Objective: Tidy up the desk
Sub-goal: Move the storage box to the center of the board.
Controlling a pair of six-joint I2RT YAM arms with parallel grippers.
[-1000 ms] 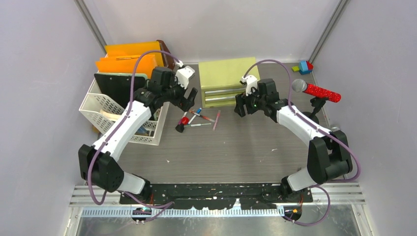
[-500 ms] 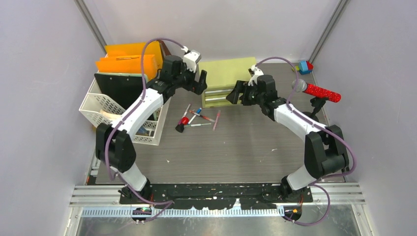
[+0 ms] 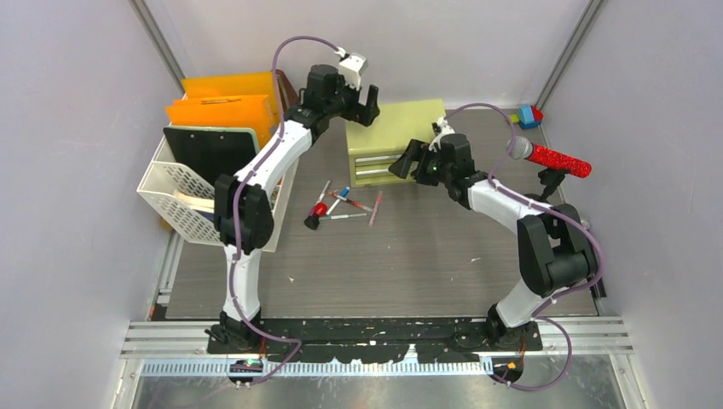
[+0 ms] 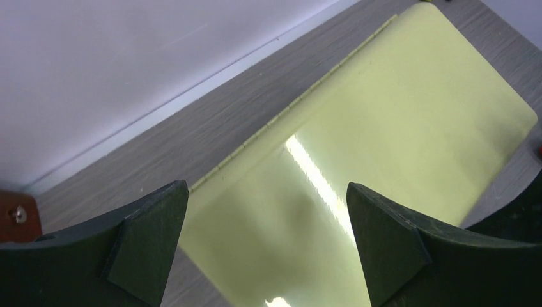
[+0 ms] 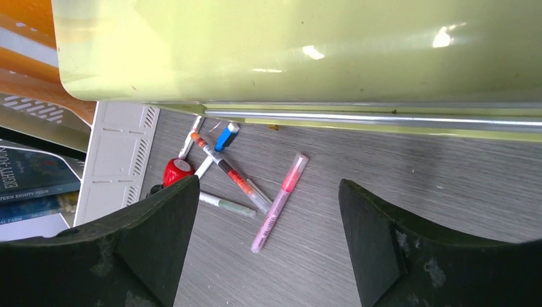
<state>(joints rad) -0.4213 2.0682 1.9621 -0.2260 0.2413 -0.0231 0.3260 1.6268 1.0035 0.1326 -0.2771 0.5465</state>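
From above, the desk (image 3: pixel 409 256), a dark grey-brown wood-grain tabletop, fills the middle of the frame. The left gripper (image 3: pixel 365 106) has risen from beside the white mesh basket (image 3: pixel 181 189) and now hangs over the rear-left corner of the yellow-green drawer cabinet (image 3: pixel 401 126), jaws wide and empty. The right gripper (image 3: pixel 401 164) has slid left to the cabinet's drawer front. The loose pens (image 3: pixel 341 204) lie unmoved.

In the left wrist view, the left gripper (image 4: pixel 265 246) spreads wide above the cabinet's glossy top (image 4: pixel 396 128), with the desk (image 4: pixel 192 128) behind.

In the right wrist view, the right gripper (image 5: pixel 268 246) gapes empty over the desk (image 5: pixel 447 185), near a pink marker (image 5: pixel 281 201) and below the steel drawer handle (image 5: pixel 383 119).
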